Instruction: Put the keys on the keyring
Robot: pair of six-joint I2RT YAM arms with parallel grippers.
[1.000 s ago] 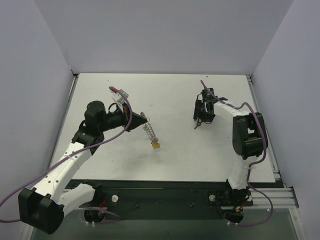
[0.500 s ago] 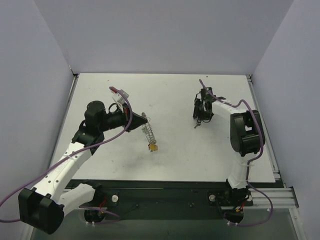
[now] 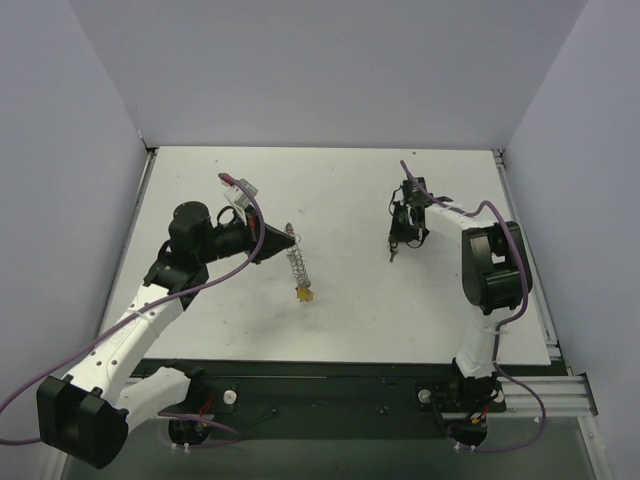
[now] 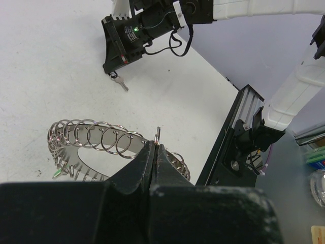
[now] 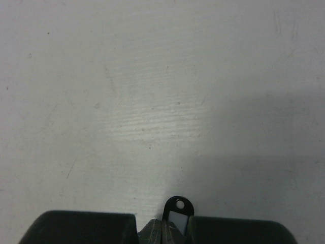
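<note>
Right tool (image 5: 162, 231) closed onto key (image 5: 186, 207); keyring (image 3: 296, 262) apart.

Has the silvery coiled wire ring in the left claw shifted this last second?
Yes, slightly. On the silvery coiled wire ring, the lower end with the yellow key swung left toward the table's left edge; the left gripper holds its top.
</note>
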